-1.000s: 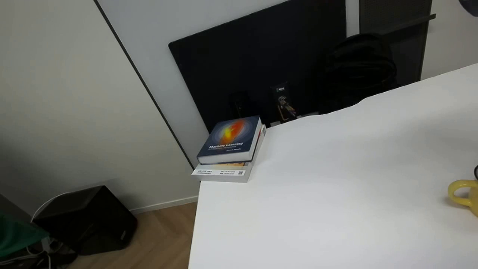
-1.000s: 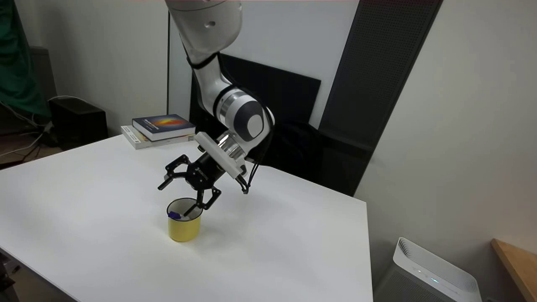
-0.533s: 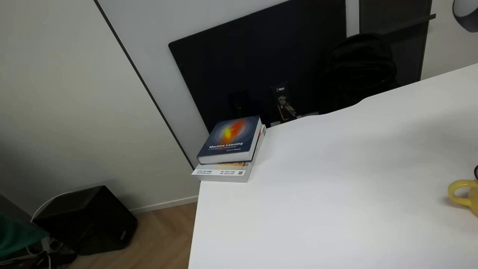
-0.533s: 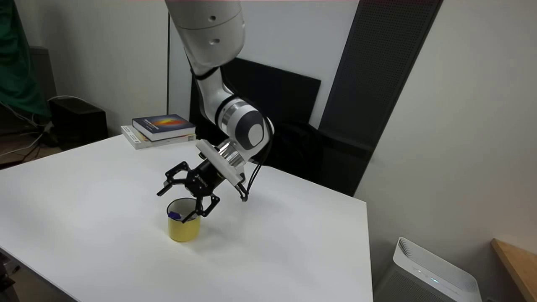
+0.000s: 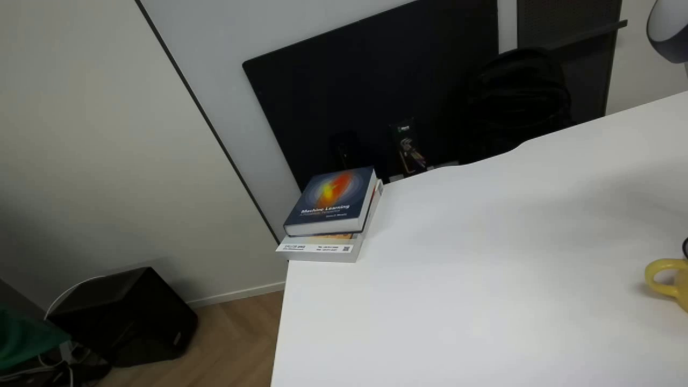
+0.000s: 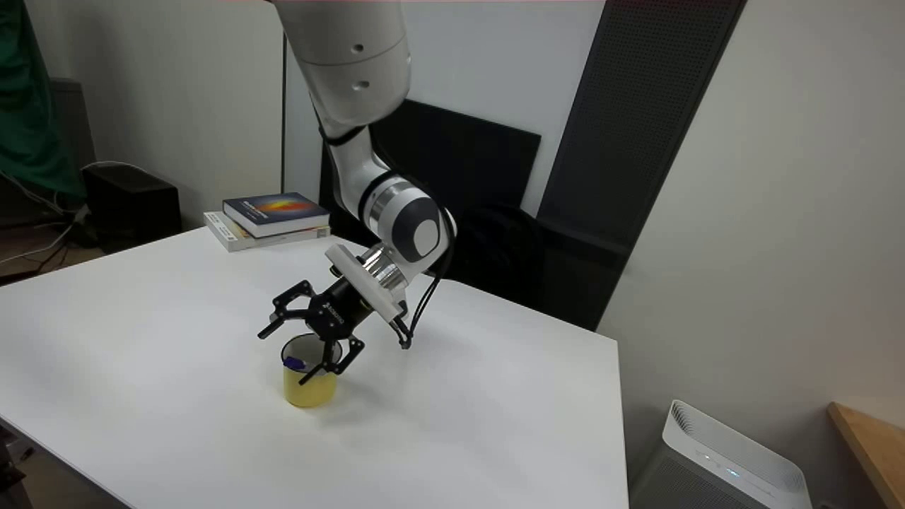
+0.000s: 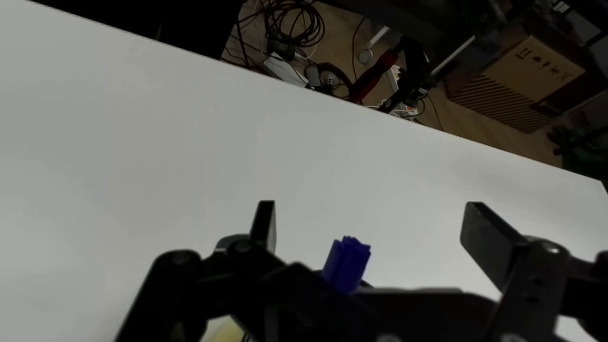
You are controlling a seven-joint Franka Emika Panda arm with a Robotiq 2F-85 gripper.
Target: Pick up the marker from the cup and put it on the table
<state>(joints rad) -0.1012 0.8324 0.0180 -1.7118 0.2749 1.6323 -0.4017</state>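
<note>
The yellow cup [image 6: 309, 392] stands upright on the white table [image 6: 459, 410]. Only its handle side [image 5: 654, 275] shows at the right edge in an exterior view. The marker [image 6: 294, 363] leans in the cup, its blue-purple cap end at the rim. In the wrist view the marker's cap [image 7: 347, 262] rises between the open jaws, nearer the left finger [image 7: 263, 225]; its lower part is hidden behind the gripper. A bit of the cup [image 7: 227, 331] shows at the bottom. My gripper [image 6: 283, 358] is wide open and empty, tilted, with one finger in front of the cup's rim.
Two stacked books [image 5: 333, 201] lie at the table's back corner. A black backpack [image 5: 516, 102] and a dark panel [image 5: 371, 86] stand behind the table. A white appliance [image 6: 721, 459] stands beside it. Cables [image 7: 294, 28] and a cardboard box [image 7: 532, 71] are on the floor past the edge.
My gripper has moved down and slightly left in an exterior view, lower over the cup, and stays open. More of the arm shows at the upper right corner of an exterior view. Cup and marker are unmoved.
</note>
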